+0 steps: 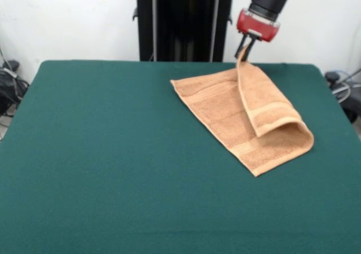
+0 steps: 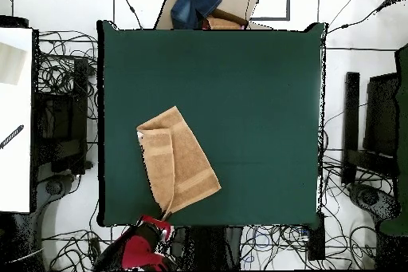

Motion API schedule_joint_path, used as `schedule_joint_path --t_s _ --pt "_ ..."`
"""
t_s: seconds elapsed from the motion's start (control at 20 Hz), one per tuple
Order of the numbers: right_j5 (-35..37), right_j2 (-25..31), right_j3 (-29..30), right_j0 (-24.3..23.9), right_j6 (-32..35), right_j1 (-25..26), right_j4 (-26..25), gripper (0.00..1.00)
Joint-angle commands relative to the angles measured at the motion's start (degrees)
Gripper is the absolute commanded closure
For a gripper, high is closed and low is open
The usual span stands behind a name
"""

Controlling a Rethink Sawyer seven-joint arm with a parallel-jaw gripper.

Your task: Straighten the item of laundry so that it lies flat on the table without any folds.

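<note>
Bare green table (image 1: 113, 180) fills the foreground of the front view, with nothing lying on it there. Farther back, toward the right of that view, lies the orange-tan towel (image 1: 225, 115), set at a slant to the table's edges. It is not flat: one end is doubled back over the rest, and the fold forms a rounded, raised loop at the towel's right-hand near corner. A woven band stripe shows on the folded-over flap and another on the lower layer beneath it.

From the loop the flap narrows as it rises to a peak at the table's far edge. That peak is lifted clear of the cloth and runs up into the gripper (image 1: 243, 49), whose dark fingers are closed narrowly on the towel's corner. Above them sits the red wrist of the arm (image 1: 265, 8), coming down from the top of the view.

Overhead, the towel (image 2: 177, 167) lies in the table's (image 2: 239, 85) lower left part, its pinched tip reaching the bottom edge, where the gripper (image 2: 163, 219) meets it.
</note>
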Motion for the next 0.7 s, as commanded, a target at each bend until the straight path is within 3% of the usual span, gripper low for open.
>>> schedule_joint_path --t_s 0.05,0.7 --pt "5.28 7.42 -2.41 0.72 15.31 1.14 4.78 1.00" --pt "8.10 9.31 -4.33 0.05 11.56 1.09 4.12 1.00"
